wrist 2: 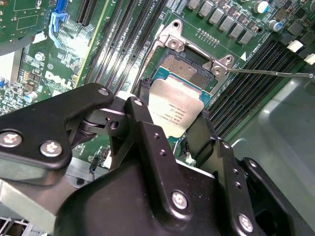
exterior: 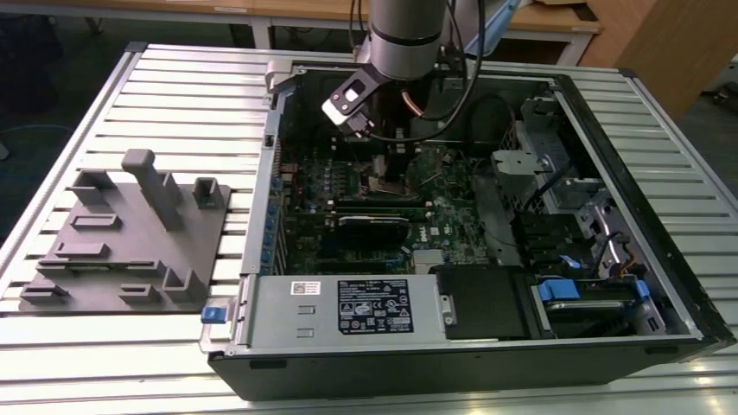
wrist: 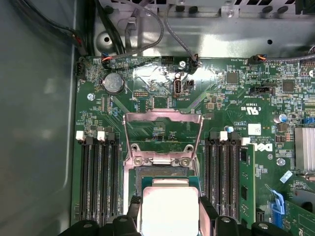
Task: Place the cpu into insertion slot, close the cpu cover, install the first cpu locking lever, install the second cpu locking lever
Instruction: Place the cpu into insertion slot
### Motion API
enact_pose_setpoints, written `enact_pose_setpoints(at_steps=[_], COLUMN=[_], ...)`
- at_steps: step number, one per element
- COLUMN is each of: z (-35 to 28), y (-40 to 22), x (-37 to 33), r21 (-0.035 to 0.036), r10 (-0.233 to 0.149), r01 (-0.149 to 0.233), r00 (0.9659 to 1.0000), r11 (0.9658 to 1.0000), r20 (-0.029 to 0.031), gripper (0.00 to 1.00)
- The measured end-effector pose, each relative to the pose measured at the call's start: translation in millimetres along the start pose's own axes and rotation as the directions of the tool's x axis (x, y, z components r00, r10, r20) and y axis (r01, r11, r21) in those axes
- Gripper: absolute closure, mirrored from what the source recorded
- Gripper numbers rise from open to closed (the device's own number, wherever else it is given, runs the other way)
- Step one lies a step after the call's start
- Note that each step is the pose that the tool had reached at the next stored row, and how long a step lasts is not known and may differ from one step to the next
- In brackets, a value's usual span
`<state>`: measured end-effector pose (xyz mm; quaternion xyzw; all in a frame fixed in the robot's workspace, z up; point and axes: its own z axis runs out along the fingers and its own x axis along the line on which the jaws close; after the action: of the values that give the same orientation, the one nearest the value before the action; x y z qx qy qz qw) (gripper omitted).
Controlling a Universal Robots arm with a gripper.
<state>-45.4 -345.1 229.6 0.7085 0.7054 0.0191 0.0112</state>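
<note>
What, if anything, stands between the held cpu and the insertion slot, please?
Nothing visible does: the gripper holds the cpu over the open insertion slot, and the cpu cover is swung back clear of it.

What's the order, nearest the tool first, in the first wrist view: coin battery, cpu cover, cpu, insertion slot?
1. cpu, in the tool
2. insertion slot, just beyond it
3. cpu cover, open, past the slot
4. coin battery, well beyond the cover
</note>
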Motion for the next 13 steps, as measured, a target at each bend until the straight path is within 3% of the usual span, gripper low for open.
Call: enact_pose_setpoints(at_steps=[13], z=[11.3], y=[-1.3], x=[0.3], r21=[0.0004], r10=[0.0], r01=[0.0], r00=[1.0], r11=[1.0], r20=[0.0], gripper=[0.46])
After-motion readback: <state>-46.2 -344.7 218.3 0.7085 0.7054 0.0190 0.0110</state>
